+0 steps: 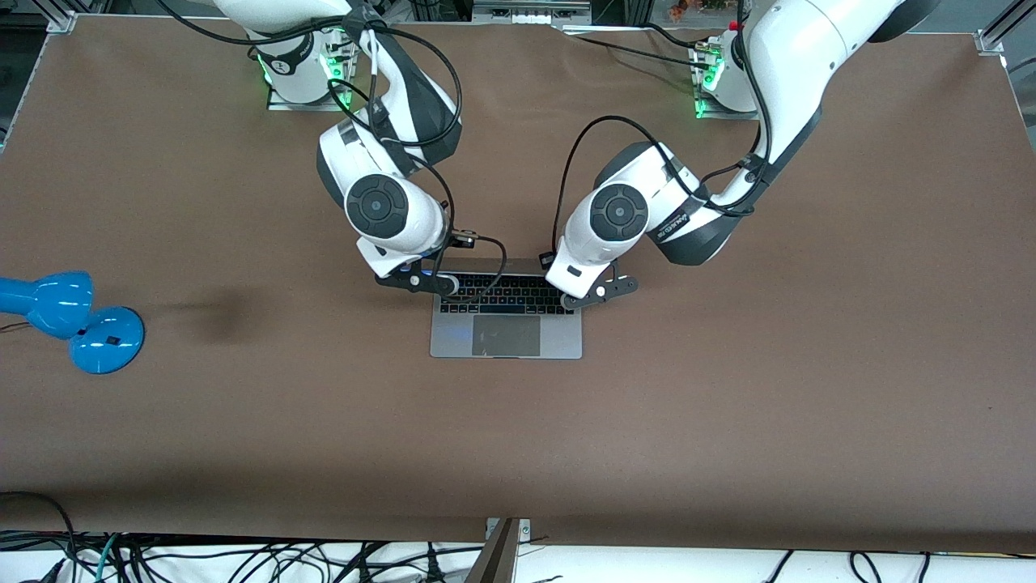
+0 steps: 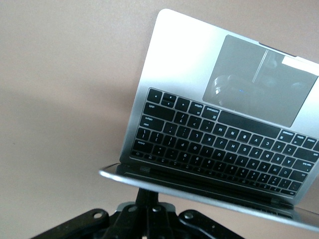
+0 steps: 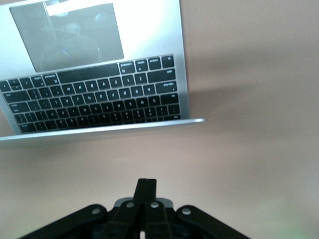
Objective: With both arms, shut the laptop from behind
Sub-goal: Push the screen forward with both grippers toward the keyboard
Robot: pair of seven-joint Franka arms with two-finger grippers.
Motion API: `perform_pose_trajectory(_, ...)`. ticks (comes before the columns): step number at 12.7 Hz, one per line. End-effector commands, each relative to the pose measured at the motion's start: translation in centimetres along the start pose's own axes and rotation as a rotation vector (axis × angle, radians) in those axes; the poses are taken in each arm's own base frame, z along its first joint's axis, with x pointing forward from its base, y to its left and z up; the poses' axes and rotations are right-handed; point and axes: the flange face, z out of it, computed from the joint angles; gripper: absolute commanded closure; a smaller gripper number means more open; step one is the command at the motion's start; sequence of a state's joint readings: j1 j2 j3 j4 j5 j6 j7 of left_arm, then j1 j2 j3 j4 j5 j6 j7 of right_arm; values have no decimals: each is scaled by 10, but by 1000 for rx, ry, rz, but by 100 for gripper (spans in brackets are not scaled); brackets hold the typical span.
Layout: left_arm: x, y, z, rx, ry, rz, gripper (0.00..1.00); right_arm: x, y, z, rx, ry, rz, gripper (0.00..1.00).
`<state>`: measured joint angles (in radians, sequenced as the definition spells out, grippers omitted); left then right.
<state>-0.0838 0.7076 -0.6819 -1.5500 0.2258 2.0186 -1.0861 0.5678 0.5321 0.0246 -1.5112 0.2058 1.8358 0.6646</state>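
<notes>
Pushing the lid down from its back edge is the step in hand, and both grippers are set up for it. The slim silver-grey aluminium laptop with black keyboard and grey trackpad (image 1: 506,316) sits open near the middle of the brown cloth-covered table (image 1: 728,389), its trackpad toward the front camera and its hinge toward the robots' bases. In the wrist views the lid shows only as a thin bright edge below the keyboard.

The left gripper (image 2: 148,211), black and two-fingered, has its fingers pressed together with nothing between them; it sits just at the raised lid's back edge, over the laptop's corner at about 2 o'clock from the trackpad. The right gripper (image 3: 146,199) is likewise pinched shut and empty, over the corner at about 10 o'clock, with a visible gap to the lid edge in its own wrist view.

To do this well, I judge that both closed fingertips should meet the lid's back high up, near its free edge, at the same moment and press toward 6 o'clock at an even pace, so the lid folds without twisting at the hinge. The right gripper probably needs to close its gap first. Pressing too low risks sliding the whole laptop along the cloth.

A glossy blue desk lamp (image 1: 73,320) lies at 9 o'clock, well apart. No containers are in sight.
</notes>
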Motion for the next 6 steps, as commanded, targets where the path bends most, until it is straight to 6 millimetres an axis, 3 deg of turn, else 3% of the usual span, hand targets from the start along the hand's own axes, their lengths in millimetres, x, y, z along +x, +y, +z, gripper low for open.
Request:
perform_pose_trajectory(1,7,8,2,4,22,-6,100,13,-3,15,-9,21,-22,100)
perform_pose_trajectory(3,10,8,1,2,24,-8,100,21,-3,26,-2,32,-17,100)
perform_pose_trajectory(6,17,9,3,-7,19,-16,100,28,3,23,6,36,-7,100)
